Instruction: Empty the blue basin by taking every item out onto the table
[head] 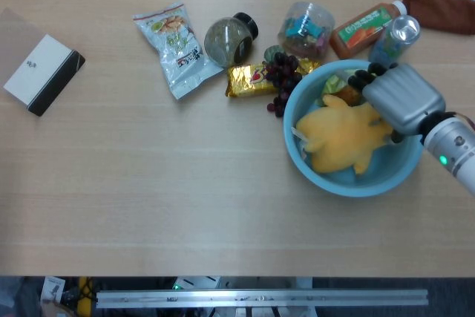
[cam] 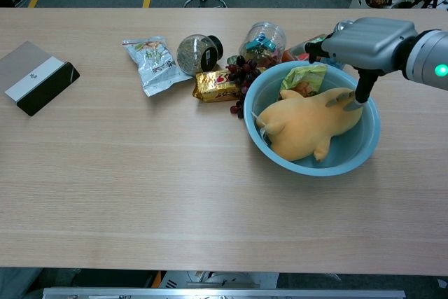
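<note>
The blue basin [head: 326, 183] [cam: 308, 167] stands right of centre. A yellow plush toy [head: 338, 139] [cam: 304, 127] fills most of it, and a green snack bag [head: 334, 85] [cam: 302, 78] is tucked at its back. My right hand [head: 401, 98] [cam: 367, 40] hovers over the basin's back right part, fingers apart and holding nothing. One digit points down at the plush's right end. Whether it touches is unclear. My left hand shows in neither view.
Behind and left of the basin lie a clear jar [head: 306, 26], an orange bottle [head: 364, 24], a can [head: 397, 35], grapes [head: 282, 72], a gold packet [head: 251, 79], a round jar [head: 226, 41] and a snack bag [head: 174, 46]. A black-and-white box [head: 43, 72] sits far left.
</note>
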